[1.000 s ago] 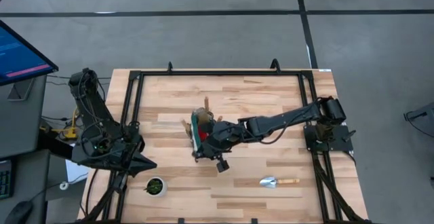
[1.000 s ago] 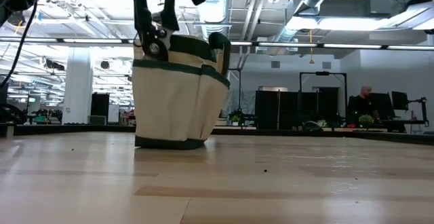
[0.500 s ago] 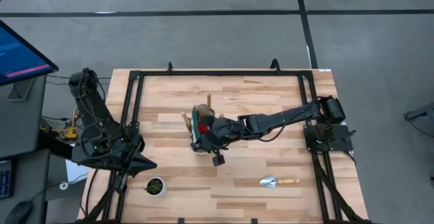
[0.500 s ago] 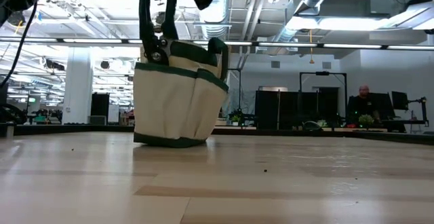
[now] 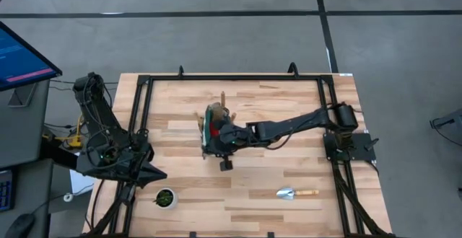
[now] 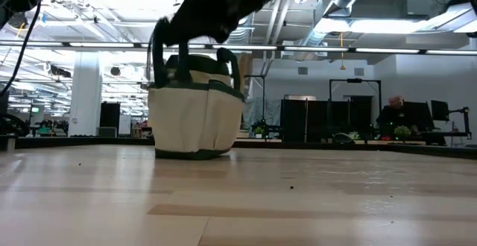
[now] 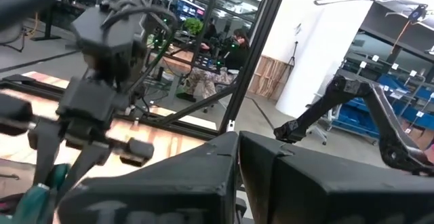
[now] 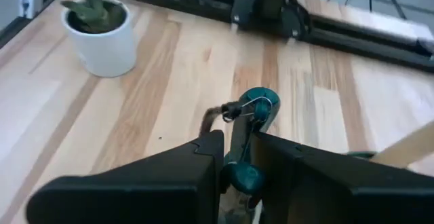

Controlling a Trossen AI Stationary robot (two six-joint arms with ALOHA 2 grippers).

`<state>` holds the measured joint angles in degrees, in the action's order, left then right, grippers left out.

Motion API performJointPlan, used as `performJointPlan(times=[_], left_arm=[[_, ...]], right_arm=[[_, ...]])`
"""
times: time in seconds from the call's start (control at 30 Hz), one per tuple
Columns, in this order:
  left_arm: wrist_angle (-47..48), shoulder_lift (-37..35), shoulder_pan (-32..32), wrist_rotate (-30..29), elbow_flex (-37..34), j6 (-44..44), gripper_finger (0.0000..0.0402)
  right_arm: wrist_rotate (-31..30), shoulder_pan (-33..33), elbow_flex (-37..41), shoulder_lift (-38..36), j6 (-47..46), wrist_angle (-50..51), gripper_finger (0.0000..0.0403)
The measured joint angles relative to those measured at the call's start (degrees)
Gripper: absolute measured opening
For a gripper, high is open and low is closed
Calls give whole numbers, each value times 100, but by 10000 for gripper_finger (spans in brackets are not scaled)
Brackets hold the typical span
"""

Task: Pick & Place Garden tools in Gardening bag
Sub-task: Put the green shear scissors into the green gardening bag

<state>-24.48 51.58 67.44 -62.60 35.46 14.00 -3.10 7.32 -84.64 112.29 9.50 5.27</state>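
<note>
The gardening bag point(image 5: 212, 126), cream with dark green trim in the low view point(image 6: 195, 119), stands on its base at the table's middle. Wooden tool handles point(image 5: 223, 99) and a red item point(image 5: 214, 133) stick out of it. One trowel point(image 5: 295, 192) lies flat on the table at the near right. My right gripper point(image 5: 219, 140) is over the bag's near side, shut on its green handle strap. My left gripper point(image 5: 156, 174) is shut and parked at the table's left edge, holding nothing. My right gripper pinches the bag's dark green handle strap point(image 8: 253, 115) between its two fingers, beside a small metal ring point(image 8: 239, 107). It comes at it from above and from the table's right point(image 6: 216, 11). The bag's base rests on the table, and the strap loop point(image 6: 158, 48) hangs slack.
A small white pot with a green plant point(image 5: 165, 197) stands near the front left; it also shows in the right wrist view point(image 8: 102, 30). A black frame point(image 5: 238, 78) runs round the table's edges. Bare wood lies between the bag and the trowel.
My right gripper, still shut on the strap, has carried the bag a short way toward the table's far edge and come down. The bag was tipped with one side of its base raised half a second ago; now it stands flat, with its strap slack.
</note>
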Motion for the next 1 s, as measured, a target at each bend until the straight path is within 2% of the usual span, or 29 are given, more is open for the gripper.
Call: performJointPlan(times=[0.17,0.53,0.7,0.83,1.0], left_arm=[[-2,-1,0,-35,0,28,3],[-6,-1,0,-36,0,41,3],[-3,1,0,-36,0,41,3],[-4,-1,0,-36,0,41,3],[-10,0,0,-36,0,41,3]], right_arm=[[-5,-2,-7,236,-170,-199,52],[-21,-23,-15,233,-778,2,52],[-744,111,-17,13,-647,-136,52],[-718,39,-16,54,-1065,78,52],[-778,41,-16,262,-1091,89,52]])
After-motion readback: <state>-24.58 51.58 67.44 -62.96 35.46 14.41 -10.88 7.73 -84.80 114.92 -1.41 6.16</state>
